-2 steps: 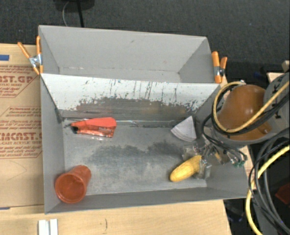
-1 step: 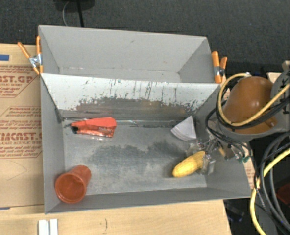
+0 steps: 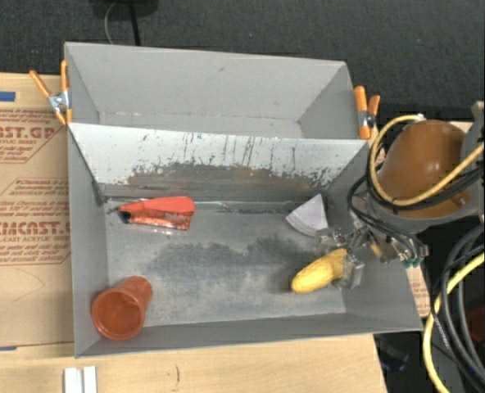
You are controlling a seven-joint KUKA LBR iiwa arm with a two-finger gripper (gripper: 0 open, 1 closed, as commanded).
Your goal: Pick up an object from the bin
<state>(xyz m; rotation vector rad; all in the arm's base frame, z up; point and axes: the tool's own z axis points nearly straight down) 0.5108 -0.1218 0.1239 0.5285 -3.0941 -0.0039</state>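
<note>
A yellow banana-shaped toy (image 3: 316, 275) lies near the bin's front right corner. My gripper (image 3: 346, 260) sits at its right end, fingers down at the bin floor around that end; whether they press on it I cannot tell. A small pale grey-white piece (image 3: 309, 215) lies just behind the gripper, by the right wall.
A red-orange flat stapler-like thing (image 3: 159, 213) lies at the back left of the floor. An orange-red cup (image 3: 121, 308) lies on its side in the front left corner. The arm with its orange dome and cables hangs over the bin's right rim.
</note>
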